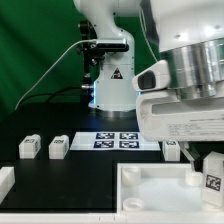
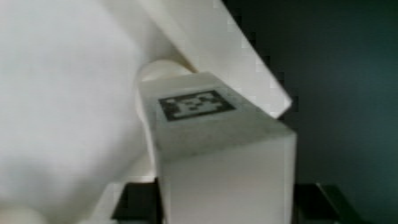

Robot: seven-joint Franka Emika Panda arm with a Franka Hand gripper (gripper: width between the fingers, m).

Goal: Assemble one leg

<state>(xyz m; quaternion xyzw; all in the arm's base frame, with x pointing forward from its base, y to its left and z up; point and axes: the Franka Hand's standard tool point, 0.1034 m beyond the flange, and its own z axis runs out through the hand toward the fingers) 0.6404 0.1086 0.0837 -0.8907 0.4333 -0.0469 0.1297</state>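
Observation:
My gripper point(image 1: 211, 163) is at the exterior view's right, shut on a leg point(image 1: 213, 179), a small white block with a black-and-white marker. It holds the leg at the near right corner of the large white square tray-like part point(image 1: 150, 186). In the wrist view the leg point(image 2: 214, 140) fills the middle between my dark fingers point(image 2: 146, 200). Its far end is against the tray-like part point(image 2: 71, 80); I cannot tell if it is seated. Two more legs point(image 1: 29, 147) point(image 1: 58, 148) lie at the left, and another point(image 1: 171, 150) lies behind the tray-like part.
The marker board point(image 1: 118, 140) lies flat on the black table in front of the arm's base point(image 1: 110, 85). A white piece point(image 1: 5, 181) shows at the left edge. A cable runs off to the back left.

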